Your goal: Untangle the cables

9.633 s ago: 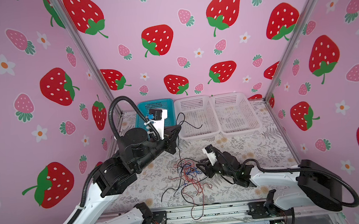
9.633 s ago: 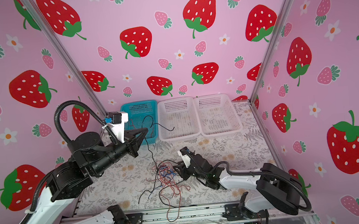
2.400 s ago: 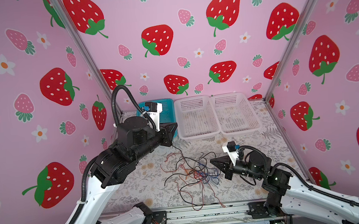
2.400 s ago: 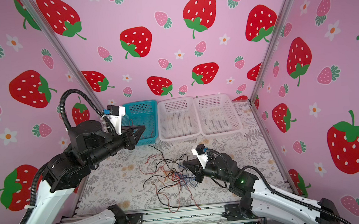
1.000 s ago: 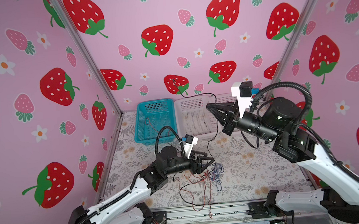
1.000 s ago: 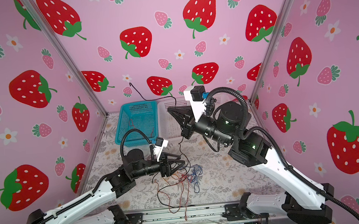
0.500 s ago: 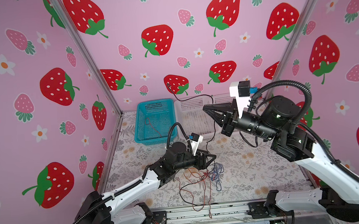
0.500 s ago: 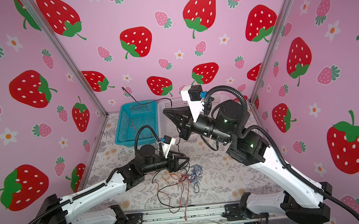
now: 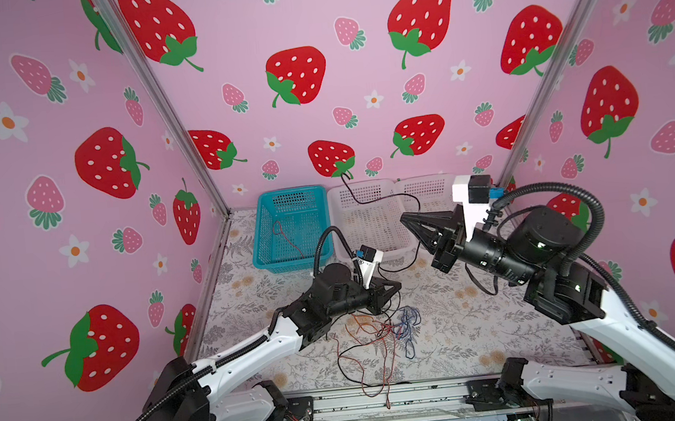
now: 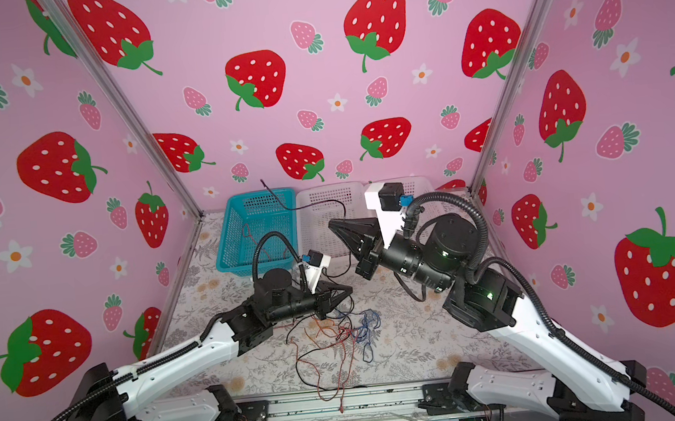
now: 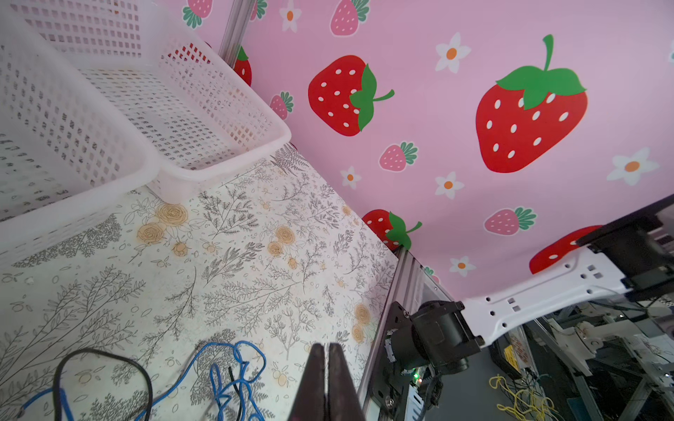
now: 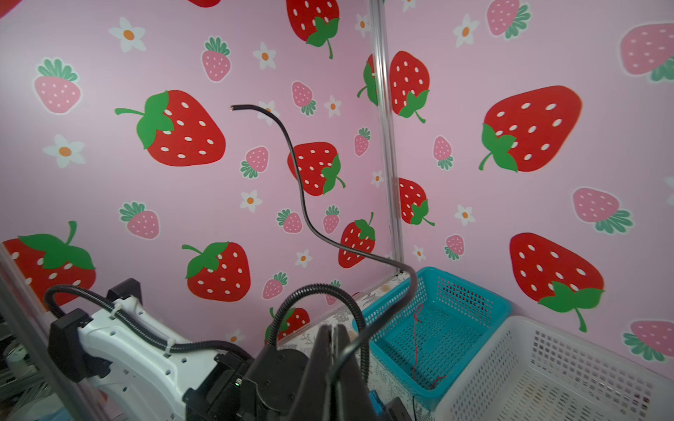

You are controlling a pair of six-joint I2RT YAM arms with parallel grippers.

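A teal basket stands beside two white baskets (on floral cloth).

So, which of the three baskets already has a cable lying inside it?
The blue basket, leftmost in the row: a thin red cable lies inside. Both white baskets look empty.
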